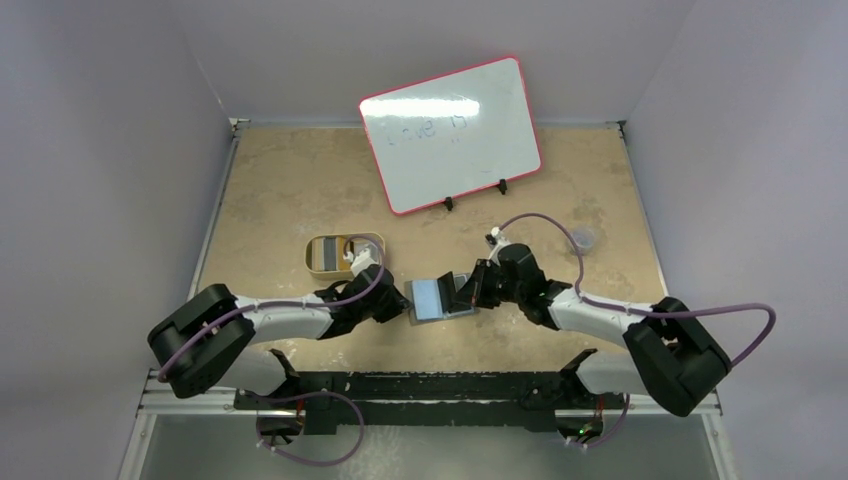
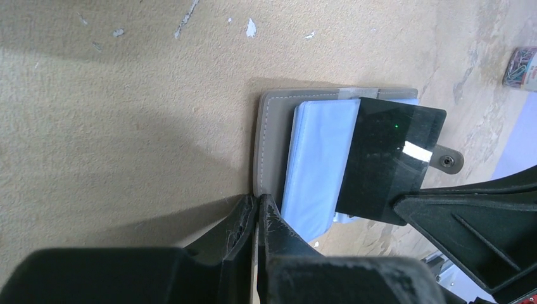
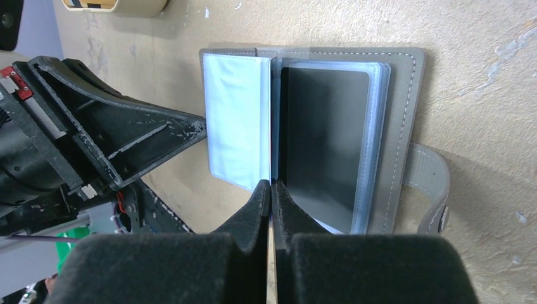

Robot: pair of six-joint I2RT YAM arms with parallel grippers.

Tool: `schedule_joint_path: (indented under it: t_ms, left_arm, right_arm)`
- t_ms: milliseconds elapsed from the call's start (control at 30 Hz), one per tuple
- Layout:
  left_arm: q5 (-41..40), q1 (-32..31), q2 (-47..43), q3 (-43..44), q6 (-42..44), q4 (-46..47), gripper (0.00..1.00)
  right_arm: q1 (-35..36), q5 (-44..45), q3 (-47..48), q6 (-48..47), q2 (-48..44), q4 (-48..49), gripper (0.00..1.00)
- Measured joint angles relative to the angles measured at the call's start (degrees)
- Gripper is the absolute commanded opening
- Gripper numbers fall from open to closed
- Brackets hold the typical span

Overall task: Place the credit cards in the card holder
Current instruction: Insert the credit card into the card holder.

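The card holder [image 1: 440, 298] lies open on the bench [image 1: 290, 190] at the centre of the top view, between the two arms. A black card [image 3: 323, 133] sits in the clear sleeves of its right-hand half in the right wrist view.

The left fingers [image 2: 240, 221] are closed tight at the grey cover's left edge. I cannot tell whether any of the cover is pinched between them. The right fingers [image 3: 256, 209] are also fully closed, with their tips at the leaf beside the spine. Whether they have hold of that leaf is unclear.

The step in hand looks like turning that leaf over. To do it well, pin the cover flat and swing the leaf around the spine, not down on it, until it lies flat on the other side.

The arms crowd the holder from both sides. Open bench lies above it, short of the whiteboard [image 1: 450, 135]. The gold tin [image 1: 378, 240] stands near, to the upper left, so the left arm should lift clear before swinging that way.
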Motion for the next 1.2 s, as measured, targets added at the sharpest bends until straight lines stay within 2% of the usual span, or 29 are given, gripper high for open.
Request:
schedule_joint_path:
  t_ms: [600, 1200]
  left_arm:
    - [-0.02, 0.00, 1.46, 1.03, -0.02, 0.46, 0.00]
    - [-0.04, 0.00, 2.56, 2.14, -0.02, -0.04, 0.00]
  right_arm:
    - [0.00, 0.39, -1.01, 1.36, -2.27, 0.46, 0.00]
    - [0.00, 0.46, -2.32, 1.36, 0.42, 2.56, 0.00]
